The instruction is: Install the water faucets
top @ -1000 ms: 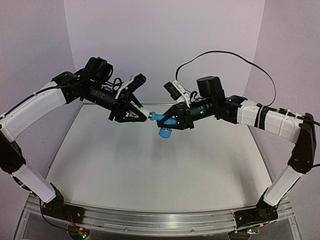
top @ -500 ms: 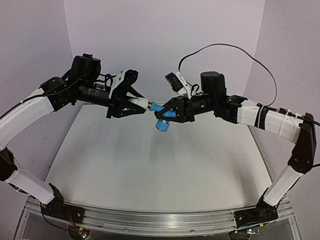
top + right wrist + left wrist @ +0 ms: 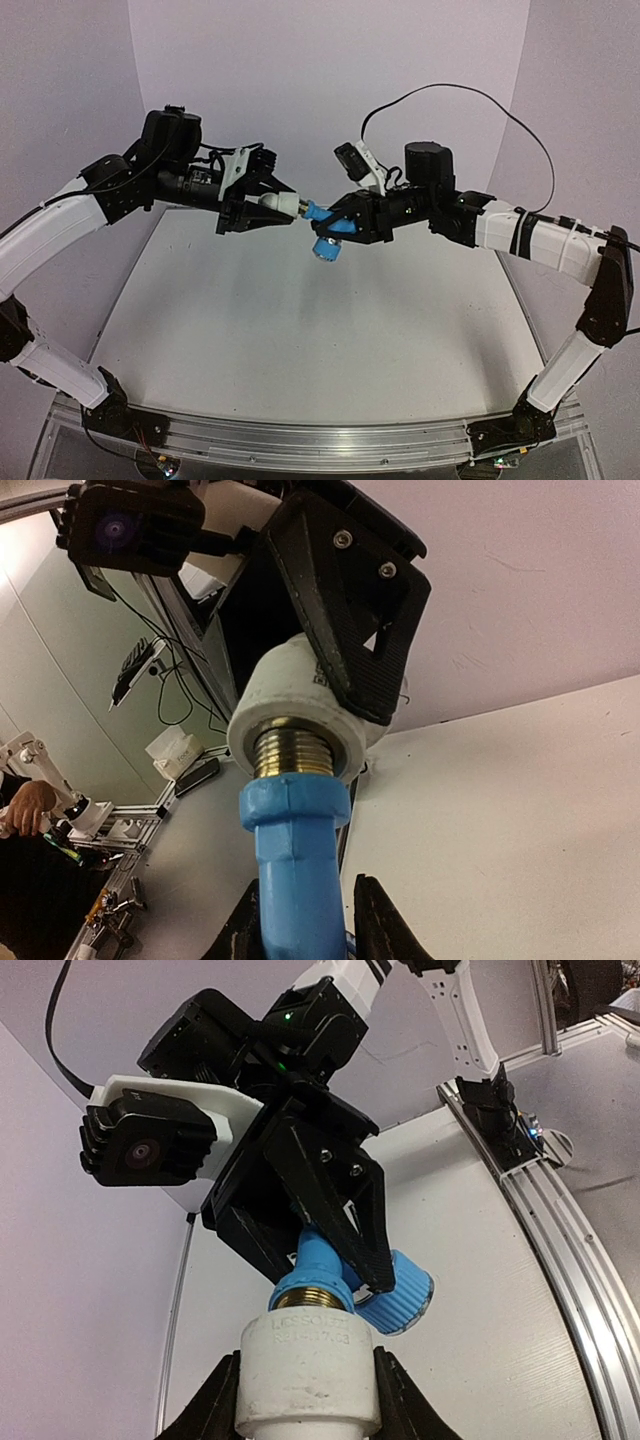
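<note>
High above the table the two arms meet tip to tip. My left gripper point(image 3: 285, 206) point(image 3: 308, 1400) is shut on the white pipe fitting point(image 3: 278, 206) point(image 3: 308, 1370) point(image 3: 300, 715). My right gripper point(image 3: 333, 222) point(image 3: 305, 920) is shut on the blue tap point(image 3: 322, 225) point(image 3: 325, 1265) point(image 3: 295, 855). The tap's brass threaded end point(image 3: 292, 750) sits partly inside the fitting's mouth, with several threads still showing. The tap's ribbed blue knob point(image 3: 326, 249) point(image 3: 395, 1295) hangs below the joint.
The white table point(image 3: 300, 330) lies well below both grippers, with an aluminium rail point(image 3: 300, 440) along its near edge. Lilac walls close in the back and sides. A black cable point(image 3: 450, 100) loops above the right arm.
Both grippers have risen slightly with their parts. The left wrist has rotated around the fitting, and the fitting and tap stay joined.
</note>
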You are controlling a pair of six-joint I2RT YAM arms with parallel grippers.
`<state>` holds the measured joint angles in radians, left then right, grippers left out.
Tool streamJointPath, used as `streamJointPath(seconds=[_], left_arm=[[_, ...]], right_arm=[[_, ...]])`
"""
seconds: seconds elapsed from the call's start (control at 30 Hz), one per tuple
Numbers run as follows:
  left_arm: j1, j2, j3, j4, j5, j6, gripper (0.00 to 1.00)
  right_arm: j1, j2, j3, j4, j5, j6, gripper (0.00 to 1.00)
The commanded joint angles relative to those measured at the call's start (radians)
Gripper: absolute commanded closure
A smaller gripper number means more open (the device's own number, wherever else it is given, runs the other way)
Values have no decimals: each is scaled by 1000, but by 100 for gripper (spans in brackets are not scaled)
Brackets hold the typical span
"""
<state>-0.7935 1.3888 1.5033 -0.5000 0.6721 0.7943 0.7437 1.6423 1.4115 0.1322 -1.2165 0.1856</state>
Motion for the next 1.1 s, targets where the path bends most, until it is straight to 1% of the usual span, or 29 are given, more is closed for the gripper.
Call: streamJointPath(seconds=[0.0,0.1,0.17,0.23,0.3,0.4,0.57,0.73,0.83,0.97,1.07], left_arm=[[-85,100,-65,-34,-100,89,100],[-85,92,-80,-35,-125,62,100],[-85,76,-113,-33,-124,53,100],[-85,66,-132,-32,-112,51,100],[-88,63,-136,-33,-117,56,100],[-94,55,-133,-26,-127,79,100],[-117,57,-128,11,-214,158,100],[-153,63,-138,114,-294,244,100],[-174,61,-142,121,-397,304,100],[-190,57,-134,123,-470,364,100],[-209,69,-136,123,-564,427,100]], right_arm=[[81,-86,12,113,13,-7,100],[68,-109,-11,72,38,-23,100],[64,-124,-6,-24,70,-105,100],[64,-125,10,-85,64,-134,100],[64,-114,26,-106,45,-139,100],[65,-99,40,-108,5,-121,100],[64,-88,64,-102,-37,-81,100],[64,-71,91,-88,-68,-6,100],[63,-70,105,-88,-63,51,100],[63,-51,129,-88,-77,121,100],[59,-40,131,-88,-77,172,100]])
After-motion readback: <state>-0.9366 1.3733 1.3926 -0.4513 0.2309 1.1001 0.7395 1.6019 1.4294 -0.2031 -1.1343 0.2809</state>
